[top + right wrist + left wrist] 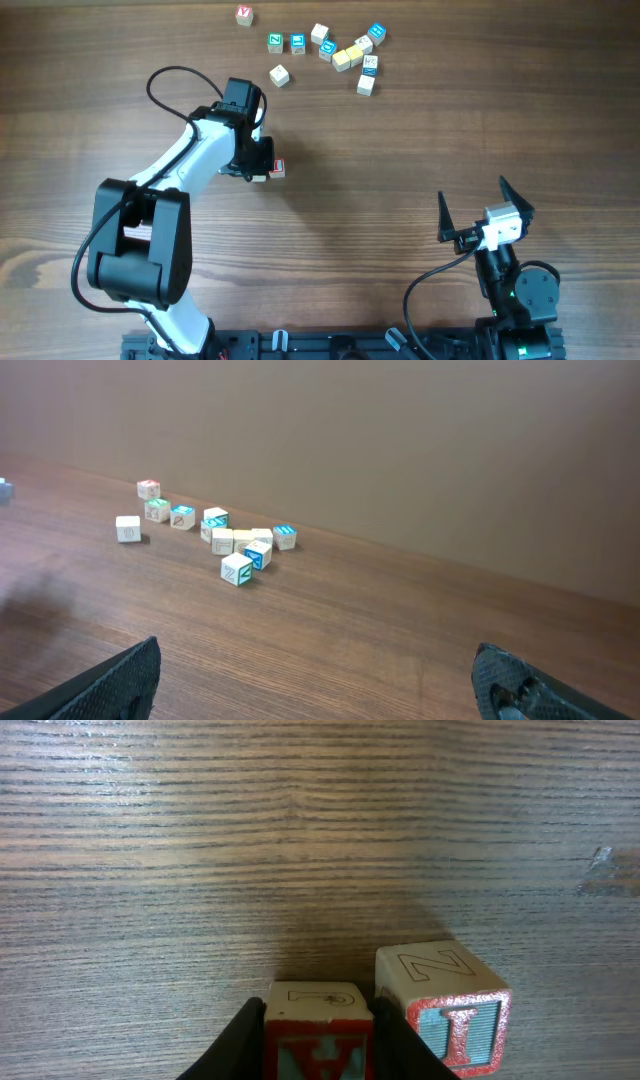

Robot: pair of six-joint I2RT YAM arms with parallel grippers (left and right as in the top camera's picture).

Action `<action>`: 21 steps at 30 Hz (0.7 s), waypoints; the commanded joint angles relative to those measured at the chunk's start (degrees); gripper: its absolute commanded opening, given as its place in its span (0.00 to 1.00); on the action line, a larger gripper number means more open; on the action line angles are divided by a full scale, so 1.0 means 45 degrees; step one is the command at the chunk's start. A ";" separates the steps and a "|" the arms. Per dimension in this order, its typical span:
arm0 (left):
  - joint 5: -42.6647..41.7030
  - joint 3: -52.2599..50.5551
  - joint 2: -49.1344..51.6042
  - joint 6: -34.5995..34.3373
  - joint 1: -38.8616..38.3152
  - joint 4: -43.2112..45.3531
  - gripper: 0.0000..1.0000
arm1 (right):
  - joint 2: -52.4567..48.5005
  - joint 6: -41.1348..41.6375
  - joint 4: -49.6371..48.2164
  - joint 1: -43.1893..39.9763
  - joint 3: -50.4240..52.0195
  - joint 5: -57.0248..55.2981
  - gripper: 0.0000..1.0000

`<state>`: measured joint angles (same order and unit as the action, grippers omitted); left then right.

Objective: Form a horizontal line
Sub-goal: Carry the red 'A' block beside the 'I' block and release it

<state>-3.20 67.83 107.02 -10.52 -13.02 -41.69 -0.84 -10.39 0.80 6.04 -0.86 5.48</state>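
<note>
1. Overhead view: the right gripper (471,188) sat nearest the base on the right side. Its jaws were spread wide with nothing between them. The right wrist view agreed, both fingers well apart over the bare table (400,630).
2. Mid-table, left side: the left gripper (258,168) pointed down at the wood. It was clamped on a red-bordered cube (318,1002), pinched between both fingers (240,1040) in the left wrist view.
3. Just beside it on the right sat the "I" cube (445,1005), with a red border, a blue face and a Z on top. One finger stood between the two cubes; touching or not, couldn't tell.
4. The horizontal line (277,169) was only these two cubes side by side, mid-table.
5. Far edge: a loose cluster lay well apart from the pair.
   - plain pale cube (279,75)
   - yellow cube (342,61)
   - white dark-marked cube (370,65)
   - green-lettered cube (275,41)
   - blue-lettered cube (297,43)
   - red-lettered cube (244,14), alone at the far left
</note>
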 commanded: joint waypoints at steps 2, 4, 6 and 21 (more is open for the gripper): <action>-0.0301 -0.0112 -0.0083 0.0253 -0.0024 0.0321 0.20 | 0.0092 -0.0024 -0.0034 -0.0078 0.0029 -0.0165 1.00; -0.0379 -0.0112 -0.0083 0.0257 -0.0083 0.0359 0.20 | 0.0092 -0.0029 -0.0034 -0.0078 0.0029 -0.0165 1.00; -0.0379 -0.0112 -0.0083 0.0257 -0.0083 0.0364 0.20 | 0.0092 -0.0029 -0.0034 -0.0078 0.0029 -0.0165 1.00; 0.0068 -0.0112 -0.0078 0.0253 -0.0078 0.0418 0.42 | 0.0092 -0.0024 -0.0034 -0.0078 0.0029 -0.0165 1.00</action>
<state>-3.31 67.81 107.02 -10.11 -13.13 -40.23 -0.84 -10.39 0.78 6.04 -0.86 5.48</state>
